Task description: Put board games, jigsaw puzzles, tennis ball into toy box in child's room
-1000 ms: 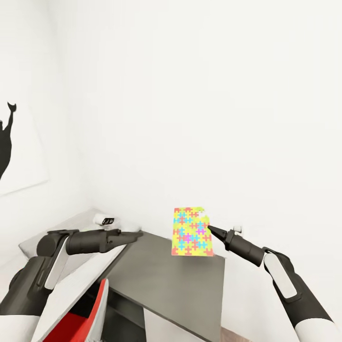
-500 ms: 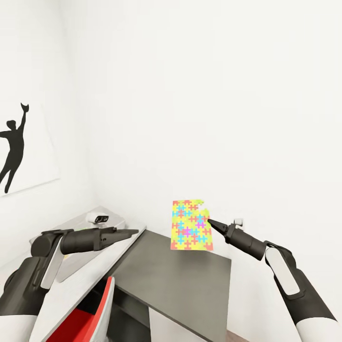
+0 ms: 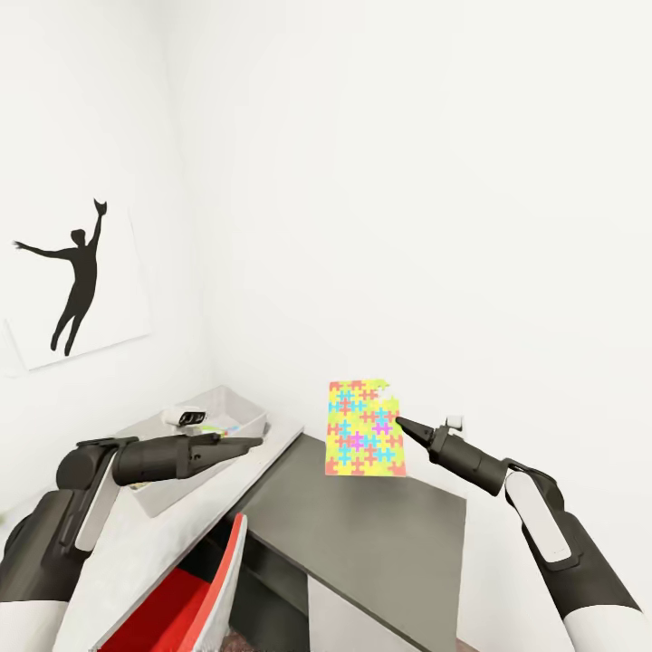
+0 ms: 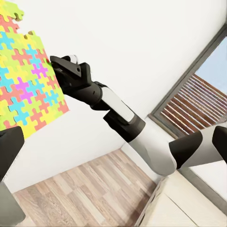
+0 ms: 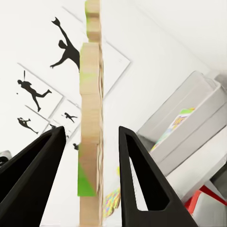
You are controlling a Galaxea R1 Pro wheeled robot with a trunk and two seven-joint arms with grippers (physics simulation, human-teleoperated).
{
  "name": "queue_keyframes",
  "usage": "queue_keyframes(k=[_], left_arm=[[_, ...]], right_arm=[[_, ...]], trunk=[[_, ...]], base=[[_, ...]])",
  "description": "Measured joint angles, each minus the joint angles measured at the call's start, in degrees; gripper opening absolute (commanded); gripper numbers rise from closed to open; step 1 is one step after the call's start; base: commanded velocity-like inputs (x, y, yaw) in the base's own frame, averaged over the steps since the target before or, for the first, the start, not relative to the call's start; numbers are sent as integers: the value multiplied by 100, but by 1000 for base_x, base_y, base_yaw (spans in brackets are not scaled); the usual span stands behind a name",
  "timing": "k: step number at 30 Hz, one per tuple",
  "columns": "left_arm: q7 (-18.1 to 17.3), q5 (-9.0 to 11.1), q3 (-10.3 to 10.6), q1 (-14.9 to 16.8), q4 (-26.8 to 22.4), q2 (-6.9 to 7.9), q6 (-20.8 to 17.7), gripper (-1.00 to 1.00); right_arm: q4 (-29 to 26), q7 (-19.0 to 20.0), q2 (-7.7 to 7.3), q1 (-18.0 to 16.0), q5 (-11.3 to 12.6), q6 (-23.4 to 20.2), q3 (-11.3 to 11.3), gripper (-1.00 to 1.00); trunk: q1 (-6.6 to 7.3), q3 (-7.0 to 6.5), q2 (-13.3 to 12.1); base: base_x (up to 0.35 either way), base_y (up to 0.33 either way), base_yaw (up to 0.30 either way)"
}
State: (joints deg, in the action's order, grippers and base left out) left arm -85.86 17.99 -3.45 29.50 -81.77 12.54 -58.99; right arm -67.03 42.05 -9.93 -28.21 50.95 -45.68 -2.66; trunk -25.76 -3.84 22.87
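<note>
One thin jigsaw sheet of bright yellow, pink and blue interlocking pieces point(image 3: 365, 428) hangs upright above the low dark-grey cabinet top point(image 3: 362, 534), pinched by its edge in the right jaws point(image 3: 399, 422). Left jaws point(image 3: 256, 443), wide open and empty, hover over the pale grey translucent toy tray point(image 3: 240, 409) at the pale desk's point(image 3: 158, 543) far end

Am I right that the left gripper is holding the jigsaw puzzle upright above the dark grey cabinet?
Not quite: the right gripper holds the jigsaw puzzle upright above the dark grey cabinet, as the head view shows. The left gripper carries nothing.
</note>
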Motion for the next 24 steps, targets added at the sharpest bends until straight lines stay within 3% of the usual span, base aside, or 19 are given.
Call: queue_keyframes(k=[18,22,24], left_arm=[[8,-15,-10,-14,68,9,27,100],[13,-23,-108,-17,98,11,49,100],[16,-31,-265,-29,131,11,65,100]], right_arm=[[31,-40,1,0,-16,22,0,-100],[37,-40,1,0,-16,22,0,-100],[43,-38,1,0,-16,23,0,-100]], trunk=[[0,43,0],[0,56,0],[0,63,0]], base=[[-1,0,288],[0,0,287],[0,0,286]])
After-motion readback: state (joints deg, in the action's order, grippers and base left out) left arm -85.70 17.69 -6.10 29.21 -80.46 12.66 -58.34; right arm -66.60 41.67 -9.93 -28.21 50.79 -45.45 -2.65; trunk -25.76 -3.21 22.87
